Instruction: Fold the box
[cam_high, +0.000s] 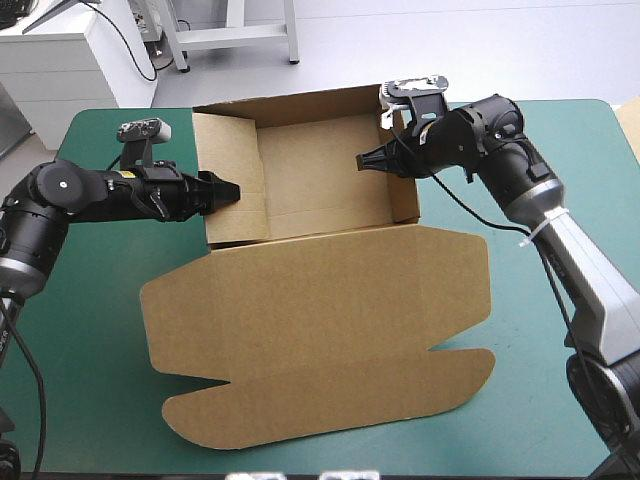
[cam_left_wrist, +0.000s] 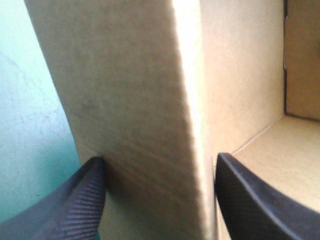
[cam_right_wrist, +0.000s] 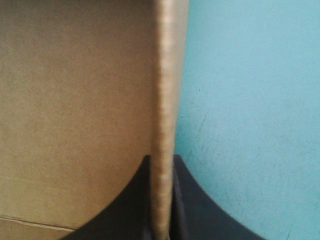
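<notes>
1. Desk (cam_high: 100, 400): teal-green cover. It carries 1 box.

2. Box (cam_high: 320, 290): brown board, mid-desk. The half toward 12 o'clock stands as an open tray.

3. Lid (cam_high: 320, 350): held up off the desk, reaching from the tray toward 6 o'clock, with its rounded flaps spread.

4. Left wall (cam_high: 225, 150): at the tray's 9 o'clock side. It is raised and looks doubled over, so it is thick.

5. Right wall (cam_high: 403, 195): at the 3 o'clock side, upright, a single thin edge.

6. Left jaws: wide apart, astride the left wall. The outer finger (cam_left_wrist: 75, 200) touches the wall's outside face, and the inner one stands off inside the tray. Nothing is gripped.

7. Right jaws: all but closed, pinching the right wall's top edge.

Handling note (judgement): the step appears to be setting and tucking the side walls.
- Close the left jaws squarely on the doubled wall before pushing.
- Press down toward the tray floor, not outward toward 9 o'clock.
- Use the right pinch to steady the tray so it cannot slide.
</notes>
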